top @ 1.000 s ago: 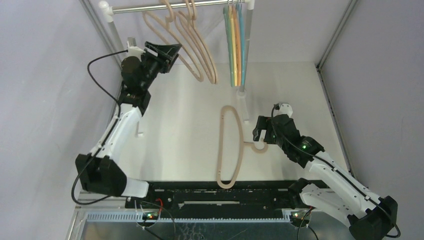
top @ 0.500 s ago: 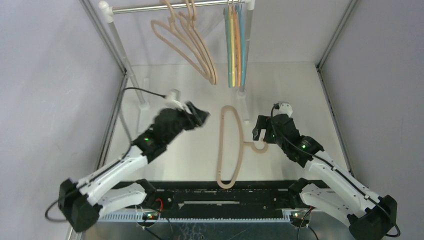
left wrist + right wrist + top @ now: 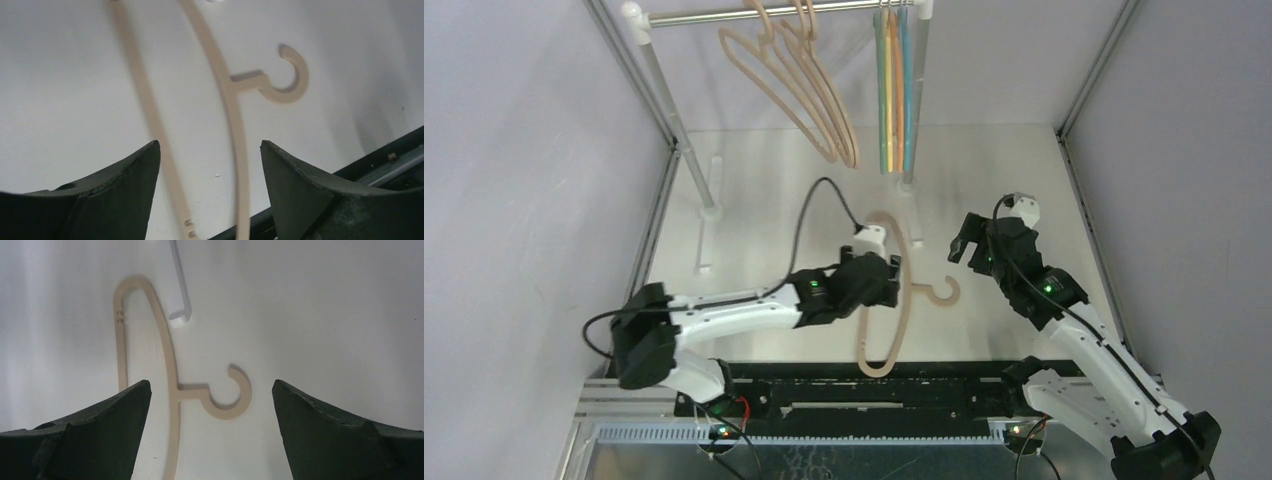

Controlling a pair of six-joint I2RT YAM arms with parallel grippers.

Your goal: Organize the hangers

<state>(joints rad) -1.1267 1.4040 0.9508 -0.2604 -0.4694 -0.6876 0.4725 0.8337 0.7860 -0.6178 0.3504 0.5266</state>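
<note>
Currently, the left hand is being held wide open and empty over the bench. Its two dark fingers are being spread to either side of a beige hanger that is lying flat below. In the left wrist view, the hanger's curved shoulder bar is being framed between the fingers, while its straight bar is being shown close beside one finger. Nothing is being gripped.

The hanger's long axis is being shown running from the near edge, by the arm bases, toward the far rail. Its hook is being pointed sideways, toward the right arm.

The right hand is likewise being held wide open and empty, on the far side of the hook and apart from it.

The left hand is being judged the nearer one, as it is being held directly over the hanger's middle. A closing of its fingers across the curved bar is probably what is being set up.

Farther out, several hung beige hangers and a tight bunch of thin coloured hangers are being carried on the rail at the far side of the bench.
</note>
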